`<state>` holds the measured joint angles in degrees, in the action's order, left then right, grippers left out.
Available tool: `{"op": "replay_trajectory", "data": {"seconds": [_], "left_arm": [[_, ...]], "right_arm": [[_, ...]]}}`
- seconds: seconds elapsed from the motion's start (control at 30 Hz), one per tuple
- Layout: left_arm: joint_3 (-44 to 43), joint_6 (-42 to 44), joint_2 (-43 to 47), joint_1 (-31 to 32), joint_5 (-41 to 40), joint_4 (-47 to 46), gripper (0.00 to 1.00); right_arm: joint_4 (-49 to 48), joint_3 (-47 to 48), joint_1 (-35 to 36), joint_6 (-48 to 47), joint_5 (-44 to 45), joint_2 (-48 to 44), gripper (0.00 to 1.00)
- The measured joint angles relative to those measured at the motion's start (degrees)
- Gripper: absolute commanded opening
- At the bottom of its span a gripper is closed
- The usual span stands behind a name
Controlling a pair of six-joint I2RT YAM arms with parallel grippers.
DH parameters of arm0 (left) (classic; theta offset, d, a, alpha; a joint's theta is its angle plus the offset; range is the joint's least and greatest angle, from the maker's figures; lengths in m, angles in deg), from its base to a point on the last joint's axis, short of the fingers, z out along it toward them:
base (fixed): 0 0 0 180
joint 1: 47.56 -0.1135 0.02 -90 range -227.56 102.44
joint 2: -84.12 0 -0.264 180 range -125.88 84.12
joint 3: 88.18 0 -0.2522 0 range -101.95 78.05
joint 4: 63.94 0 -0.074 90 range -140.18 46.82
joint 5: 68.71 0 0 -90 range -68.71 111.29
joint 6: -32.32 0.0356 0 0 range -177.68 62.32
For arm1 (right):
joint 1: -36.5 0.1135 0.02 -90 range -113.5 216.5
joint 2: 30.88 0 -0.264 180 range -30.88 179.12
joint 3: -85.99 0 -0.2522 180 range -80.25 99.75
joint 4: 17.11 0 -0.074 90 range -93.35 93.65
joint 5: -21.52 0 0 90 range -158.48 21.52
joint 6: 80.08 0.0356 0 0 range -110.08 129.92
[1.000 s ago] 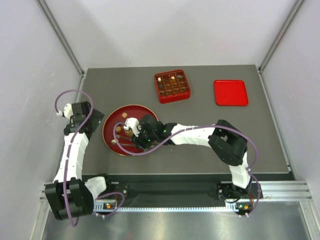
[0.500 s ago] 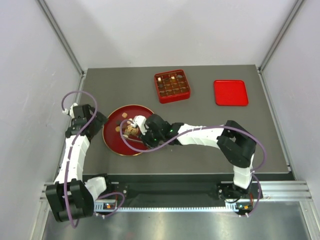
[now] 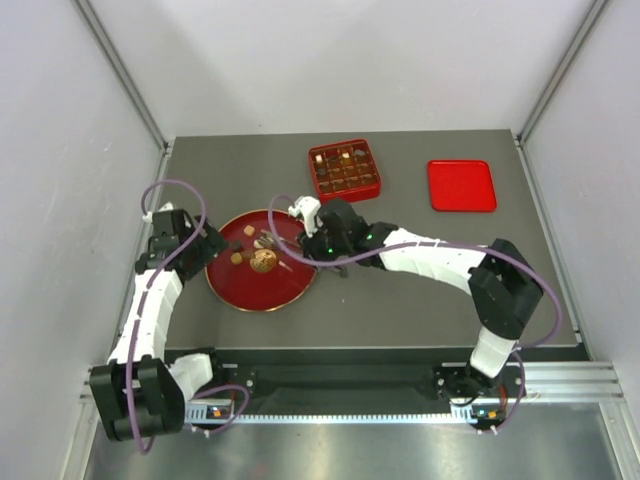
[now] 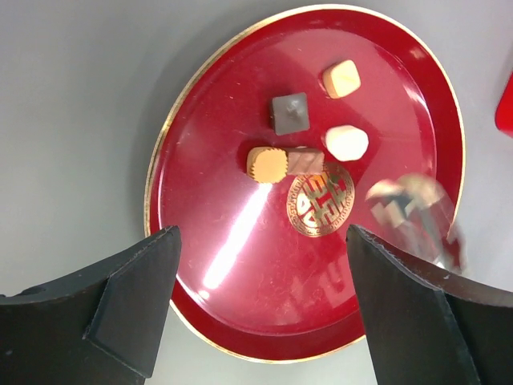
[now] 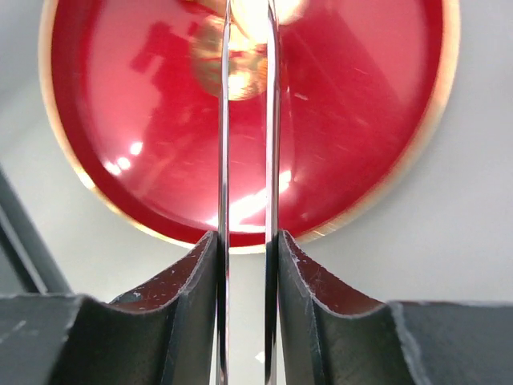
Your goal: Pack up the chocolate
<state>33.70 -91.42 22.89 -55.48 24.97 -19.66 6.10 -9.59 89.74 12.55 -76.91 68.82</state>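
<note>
A dark grey table (image 3: 420,312) stands between white walls (image 3: 350,60). On the left gripper (image 4: 260,233) the jaws gape above the red plate (image 4: 204,269); on the right gripper (image 5: 247,249) they clamp metal tweezers (image 5: 224,160).

A dark grey table (image 3: 420,300) is carrying everything; a round red plate (image 3: 262,292) with a gold rim is sitting on its left half, a gold emblem (image 4: 321,196) showing at its middle; small chocolates are resting near the plate's centre; thin metal tweezers (image 5: 224,144) are reaching over the plate, their two blades running parallel and narrowly apart; a square red box (image 3: 348,196) divided into compartments is standing at the far middle; a flat red lid (image 3: 461,185) is lying well to its right.
</note>
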Motion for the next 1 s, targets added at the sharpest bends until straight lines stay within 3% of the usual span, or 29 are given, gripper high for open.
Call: {"op": "replay_trajectory", "data": {"seconds": [0.3, 0.5, 1.0], "left_arm": [[0.0, 2.7, 4.0, 4.9, 1.6, 1.2, 0.88], [0.0, 4.2, 5.2, 11.1, 2.5, 1.2, 0.88], [0.1, 5.1, 5.2, 13.8, 3.0, 1.3, 0.89]], "right_arm": [[4.9, 7.9, -13.6, 0.5, 2.2, 0.8, 0.32], [4.6, 18.1, -21.9, 1.5, 6.3, 7.4, 0.31], [5.4, 23.3, -25.4, 2.5, 7.3, 17.2, 0.37]]}}
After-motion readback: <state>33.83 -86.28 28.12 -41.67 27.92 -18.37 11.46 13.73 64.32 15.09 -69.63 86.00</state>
